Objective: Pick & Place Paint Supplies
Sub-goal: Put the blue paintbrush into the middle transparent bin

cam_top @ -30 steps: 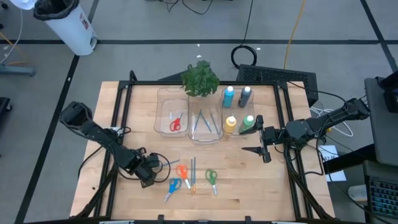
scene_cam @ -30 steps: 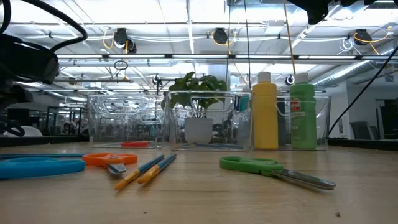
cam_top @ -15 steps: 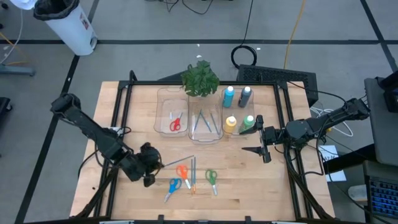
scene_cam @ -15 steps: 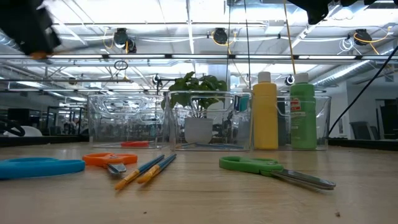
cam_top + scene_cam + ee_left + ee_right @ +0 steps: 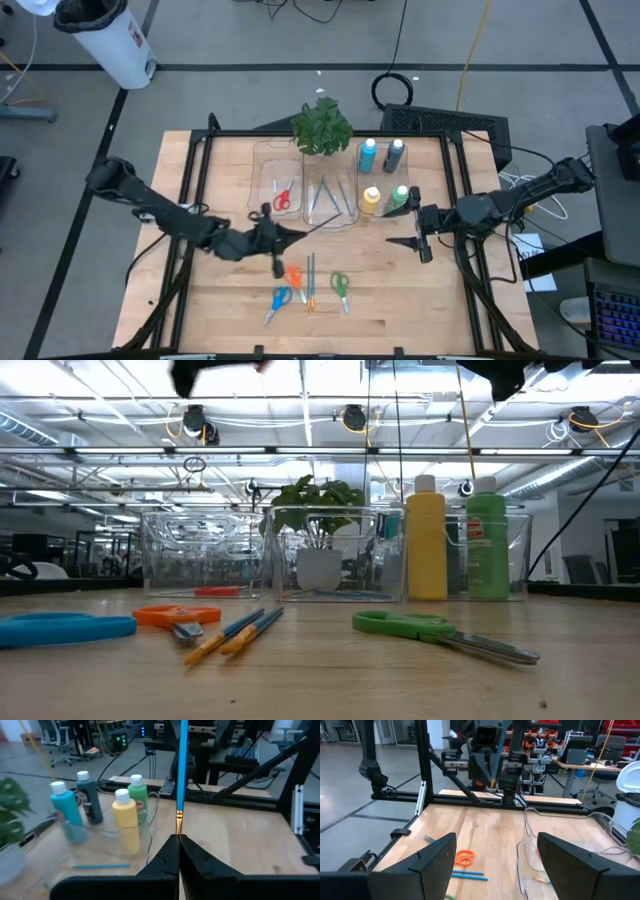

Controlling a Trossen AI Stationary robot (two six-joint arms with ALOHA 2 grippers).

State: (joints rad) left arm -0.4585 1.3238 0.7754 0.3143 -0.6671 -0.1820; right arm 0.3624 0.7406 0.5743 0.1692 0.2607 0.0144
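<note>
Gripping a blue brush [image 5: 181,765] near mid-surface, just short of the middle bin [image 5: 331,199] (handle end forward): left pincer [image 5: 178,840], clamped tight. Hanging spread wide and empty by the right edge beside the green bottle [image 5: 399,197]: right pincer [image 5: 412,216].

Beside the leafy green plant [image 5: 321,127], paint bottles stand light blue [image 5: 368,153], dark blue [image 5: 394,154], yellow [image 5: 370,200] and green [image 5: 398,197]; scissors there are red [image 5: 282,197], orange [image 5: 293,276], blue [image 5: 278,299], green [image 5: 340,286].
</note>
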